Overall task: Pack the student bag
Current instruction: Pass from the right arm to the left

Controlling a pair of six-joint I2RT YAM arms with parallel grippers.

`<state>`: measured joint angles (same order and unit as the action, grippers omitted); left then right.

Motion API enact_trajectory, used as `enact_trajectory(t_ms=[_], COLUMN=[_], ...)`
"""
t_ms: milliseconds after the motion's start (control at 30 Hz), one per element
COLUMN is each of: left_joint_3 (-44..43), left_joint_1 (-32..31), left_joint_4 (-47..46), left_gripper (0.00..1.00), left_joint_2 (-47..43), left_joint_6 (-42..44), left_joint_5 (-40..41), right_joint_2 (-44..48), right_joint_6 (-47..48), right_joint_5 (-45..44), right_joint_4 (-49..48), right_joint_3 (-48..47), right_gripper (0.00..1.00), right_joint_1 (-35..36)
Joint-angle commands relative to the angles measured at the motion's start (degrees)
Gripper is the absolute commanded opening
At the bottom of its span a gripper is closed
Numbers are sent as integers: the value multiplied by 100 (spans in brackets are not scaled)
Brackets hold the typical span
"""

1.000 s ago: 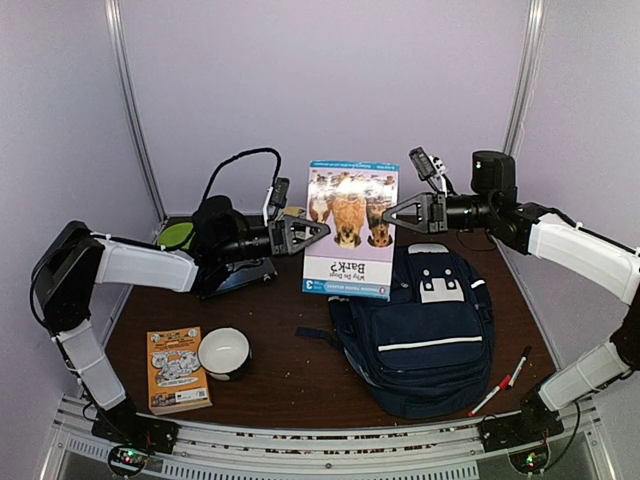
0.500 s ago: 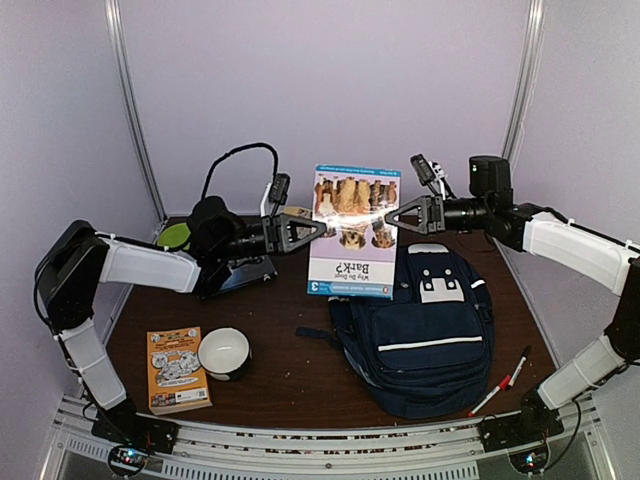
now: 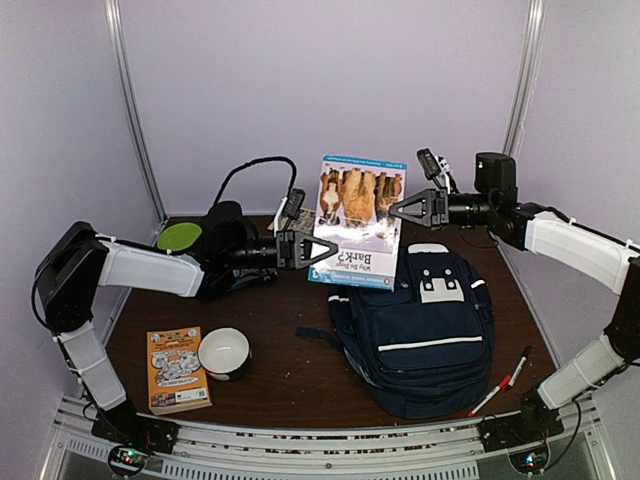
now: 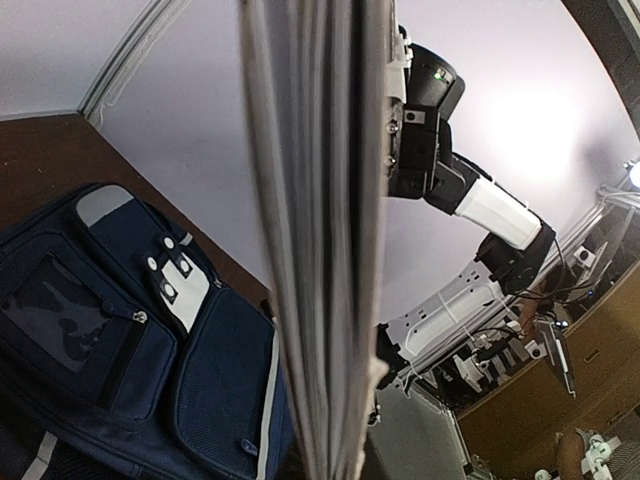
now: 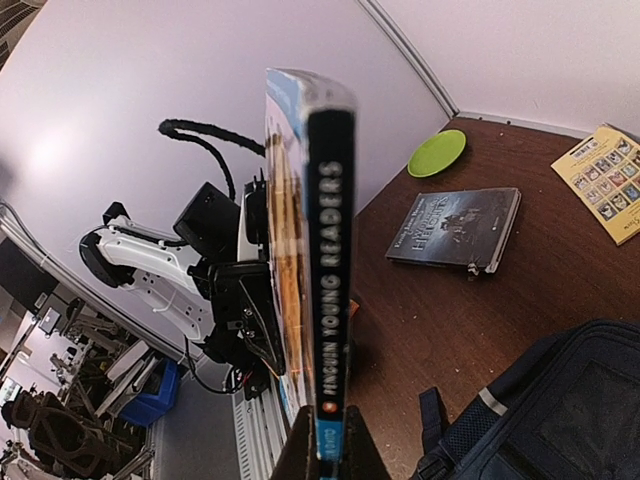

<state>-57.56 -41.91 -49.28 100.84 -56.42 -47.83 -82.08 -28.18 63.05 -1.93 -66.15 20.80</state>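
A paperback with dogs on its cover (image 3: 358, 218) hangs upside down in the air over the back of the table, between both arms. My left gripper (image 3: 328, 250) is shut on its lower left edge; in the left wrist view the book's page edges (image 4: 320, 240) fill the middle. My right gripper (image 3: 393, 210) is shut on its right edge, pinching the black spine (image 5: 332, 300) at the bottom between its fingers (image 5: 305, 452). The student bag (image 3: 425, 330), navy with white trim, lies flat below and to the right of the book, also seen as the student bag (image 4: 110, 340).
A white bowl (image 3: 223, 352) and an orange booklet (image 3: 177, 368) sit front left. A green plate (image 3: 180, 236) and a dark book (image 5: 455, 228) lie at the back left. Two markers (image 3: 502, 383) lie right of the bag. A yellow booklet (image 5: 603, 180) lies at the back.
My left gripper has closed on the book's left edge and dropped slightly. The book has tilted, its upper end swinging right. The right gripper has kept its hold.
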Motion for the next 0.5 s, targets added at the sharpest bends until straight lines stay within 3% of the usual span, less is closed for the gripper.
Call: enact_trajectory(t_ms=[0,100,200,267,333,467], left_joint_3=[-108,-92,-106,-132,-206,-379], left_joint_1=[-81,-85,-82,-82,-86,-82], left_joint_4=[-205,-241,62,633,1596,3588], left_gripper=[1,0,0,0,0,0], left_joint_2=[-127,-145,-271,-444,-719,-1325], left_joint_6=[33,-70,-46,165,592,1583], left_joint_5=[-129,-91,-78,-43,78,471], right_joint_2=[117,223,496,756,1069,1883], right_joint_6=[296,863,1844,3033,4213,5888], right_joint_5=[-138,-332,-620,-1042,-1482,-2112], right_joint_4=[-34,517,1424,2493,3421,4556], right_joint_3=[-29,-91,-118,-221,-165,454], right_gripper=[0,9,39,50,55,55], right_joint_1=[-32,-86,-227,-251,-252,-244])
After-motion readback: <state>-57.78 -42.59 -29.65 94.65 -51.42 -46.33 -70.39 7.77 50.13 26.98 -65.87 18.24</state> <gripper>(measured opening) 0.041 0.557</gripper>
